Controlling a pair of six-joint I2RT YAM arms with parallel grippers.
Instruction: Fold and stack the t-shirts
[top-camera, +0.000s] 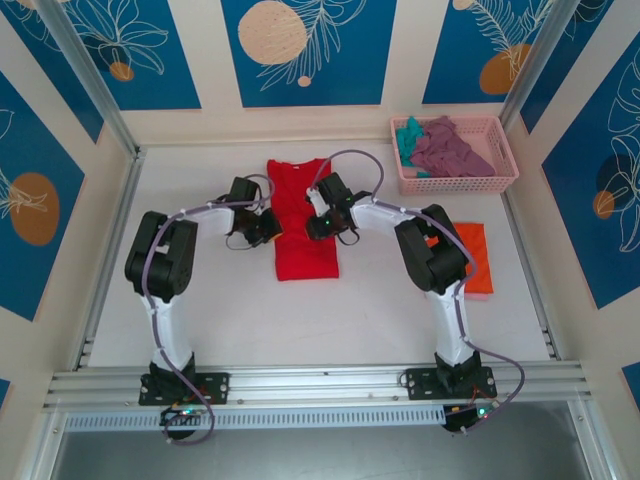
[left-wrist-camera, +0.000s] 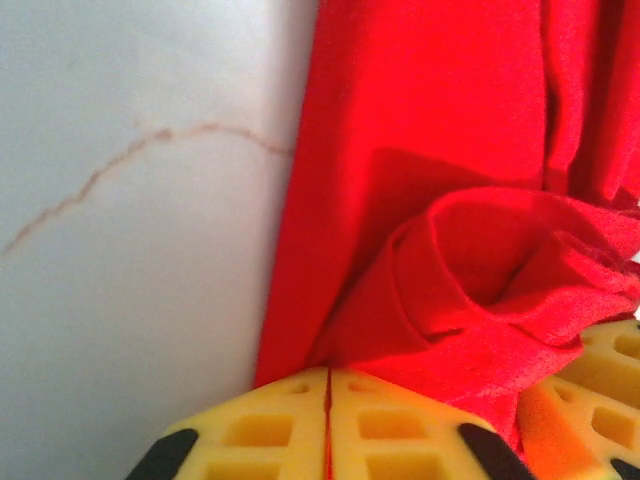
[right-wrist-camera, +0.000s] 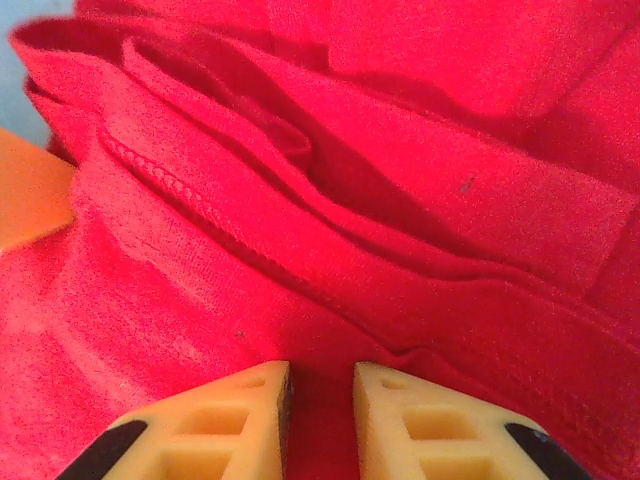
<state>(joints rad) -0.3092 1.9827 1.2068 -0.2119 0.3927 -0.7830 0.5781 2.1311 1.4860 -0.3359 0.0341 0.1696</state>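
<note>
A bright red t-shirt (top-camera: 305, 225) lies in the middle of the table as a long narrow strip. At its left edge my left gripper (top-camera: 262, 228) is down on the cloth. In the left wrist view its jaws (left-wrist-camera: 328, 385) are shut, with a thin line of bunched red t-shirt (left-wrist-camera: 440, 200) pinched between them. My right gripper (top-camera: 322, 224) is at the strip's right edge. Its jaws (right-wrist-camera: 320, 385) stand close together with folded red t-shirt (right-wrist-camera: 350, 220) filling the gap. An orange t-shirt (top-camera: 476, 258) lies folded at the right, partly hidden behind the right arm.
A pink lattice basket (top-camera: 495, 182) at the back right holds a teal t-shirt (top-camera: 407, 138) and a mauve-purple t-shirt (top-camera: 450, 150). White table (top-camera: 200, 330) lies bare in front of the red strip. Metal rails edge the table (top-camera: 320, 383).
</note>
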